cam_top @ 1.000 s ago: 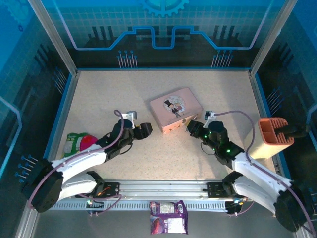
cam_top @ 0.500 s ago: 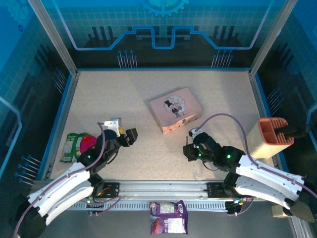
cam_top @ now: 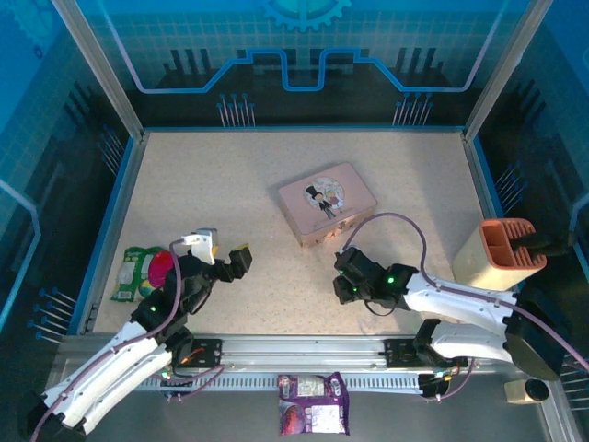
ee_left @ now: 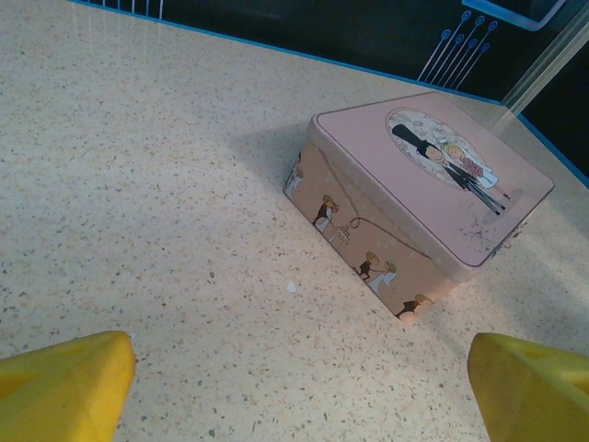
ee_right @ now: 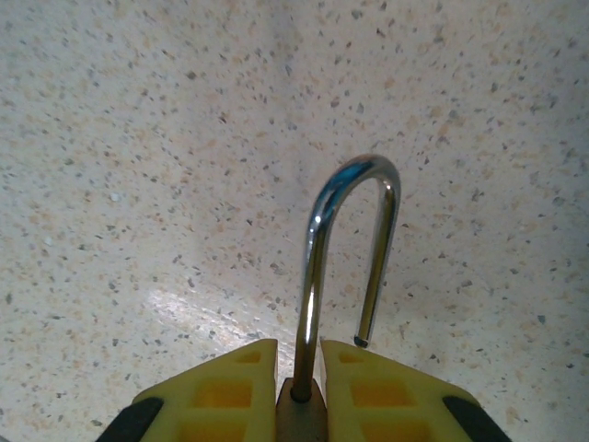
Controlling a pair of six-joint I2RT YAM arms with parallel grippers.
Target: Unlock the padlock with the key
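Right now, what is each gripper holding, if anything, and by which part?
The right gripper pinches the padlock by its body, shackle sticking out. The left gripper is open, holding nothing.

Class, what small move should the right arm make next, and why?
Probably lower the right gripper and set the padlock on the table: the shackle's free end hangs clear of the body, so it looks unlocked, and the left gripper stands open, holding nothing.
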